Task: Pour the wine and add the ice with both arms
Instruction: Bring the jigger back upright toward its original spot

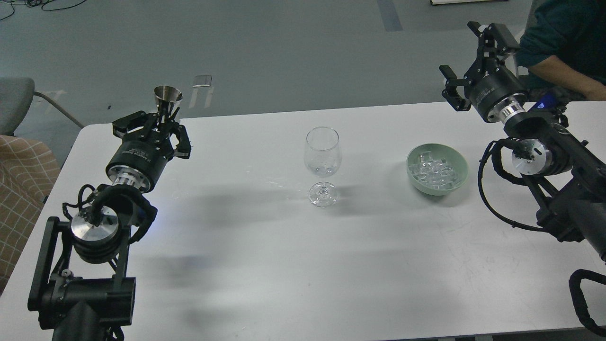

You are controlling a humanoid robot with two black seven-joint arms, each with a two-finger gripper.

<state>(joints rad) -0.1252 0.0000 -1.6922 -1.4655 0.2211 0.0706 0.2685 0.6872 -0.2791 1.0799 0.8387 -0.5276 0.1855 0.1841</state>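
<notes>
Two end effectors are seen: the left end effector (163,124) is clamped on a steel cup (168,97); the right end effector (473,64), spread empty, is raised behind the ice (434,171) in the green bowl (458,160), right of the glass (323,163) on the worktop (265,265).

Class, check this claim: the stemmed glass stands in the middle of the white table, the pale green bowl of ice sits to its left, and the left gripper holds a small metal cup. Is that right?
Not quite. The head view shows the pale green bowl with the ice to the right of the stemmed glass, not its left. The rest stands: the glass is mid-table on the white table, and the left gripper holds a small metal cup.
</notes>
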